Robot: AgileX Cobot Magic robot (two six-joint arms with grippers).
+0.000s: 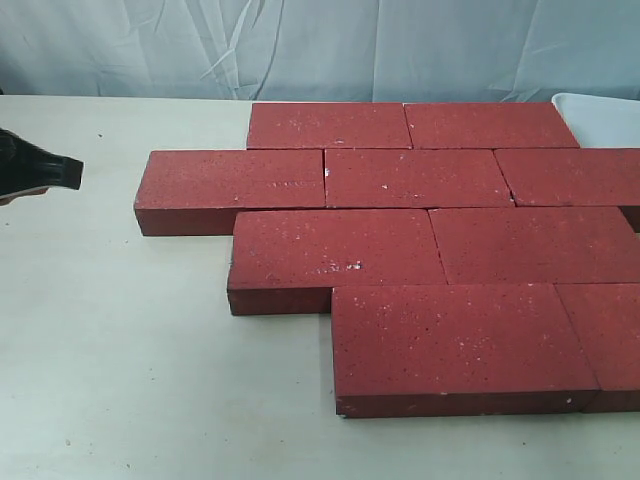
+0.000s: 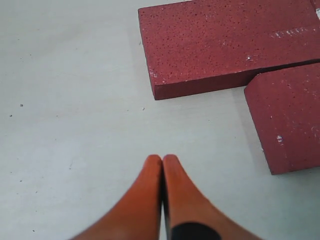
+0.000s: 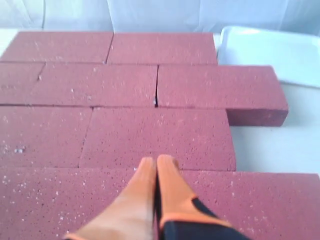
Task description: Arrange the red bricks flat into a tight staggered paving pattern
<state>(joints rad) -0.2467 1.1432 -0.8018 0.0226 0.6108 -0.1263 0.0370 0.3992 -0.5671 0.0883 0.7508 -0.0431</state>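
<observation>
Several red bricks [image 1: 420, 240] lie flat on the white table in four staggered rows, edges touching. The leftmost brick [image 1: 230, 185] of the second row juts out furthest. My left gripper [image 2: 162, 159] is shut with nothing in it, hovering over bare table apart from two brick corners [image 2: 220, 45]. A dark part of the left arm [image 1: 35, 172] shows at the exterior view's left edge. My right gripper [image 3: 155, 162] is shut and empty, high over the brick paving [image 3: 160, 135], touching no brick. It is out of the exterior view.
A white tray [image 1: 600, 115] sits at the table's back right, beside the bricks; it also shows in the right wrist view as the tray [image 3: 270, 50]. A pale cloth backdrop hangs behind. Bare table [image 1: 120, 350] lies to the left and front.
</observation>
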